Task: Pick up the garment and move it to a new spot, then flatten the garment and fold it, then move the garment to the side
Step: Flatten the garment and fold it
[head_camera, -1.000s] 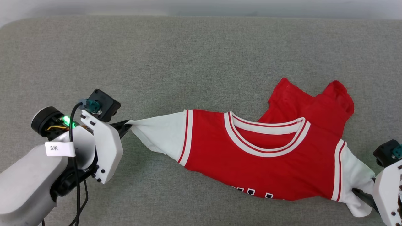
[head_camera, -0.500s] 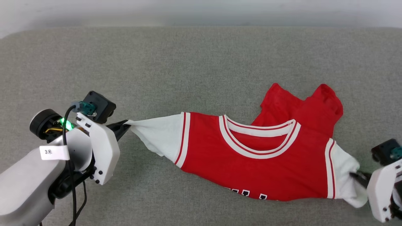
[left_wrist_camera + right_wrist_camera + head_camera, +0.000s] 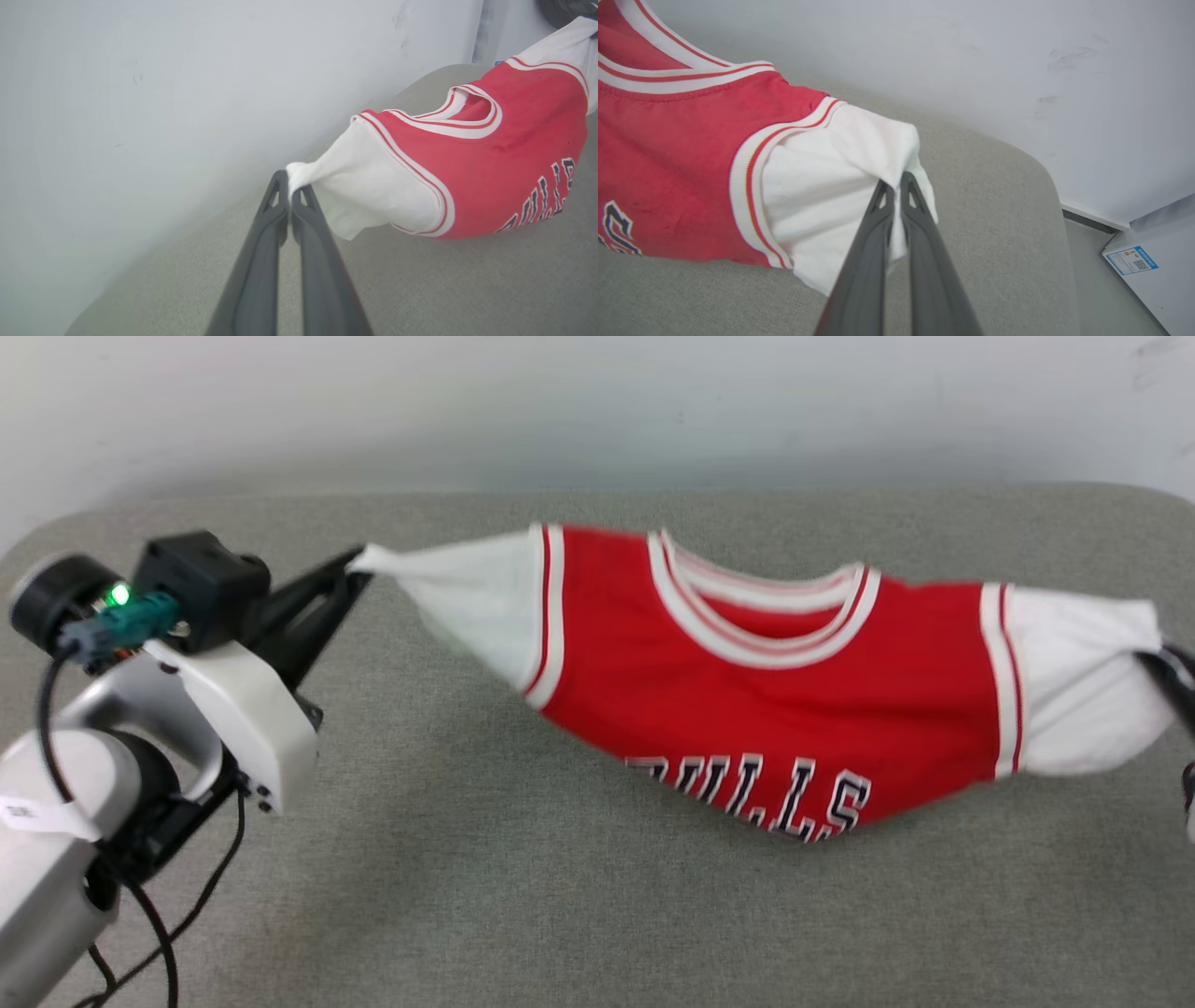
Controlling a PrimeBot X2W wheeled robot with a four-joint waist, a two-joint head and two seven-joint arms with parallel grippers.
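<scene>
The garment (image 3: pixel 775 681), a red jersey with white sleeves and black lettering, hangs stretched in the air above the grey cushioned surface (image 3: pixel 560 915), its front facing me. My left gripper (image 3: pixel 353 560) is shut on the tip of one white sleeve (image 3: pixel 355 191) at the left. At the right edge of the head view my right gripper (image 3: pixel 1162 658) is shut on the other white sleeve (image 3: pixel 840 186). In the left wrist view the left gripper (image 3: pixel 290 179) pinches the sleeve tip; in the right wrist view the right gripper (image 3: pixel 896 179) bites into bunched sleeve cloth. The jersey's lower part sags in the middle.
A pale wall (image 3: pixel 597 411) runs along the far edge of the cushioned surface. In the right wrist view, the surface's rounded corner ends near a white box with a blue label (image 3: pixel 1134 261) on the floor. A black cable (image 3: pixel 140 915) trails from my left arm.
The right gripper has shut on the right sleeve. Both arms have lifted the garment off the surface and spread it; the crumpled back part no longer lies behind. The head camera has tilted up.
</scene>
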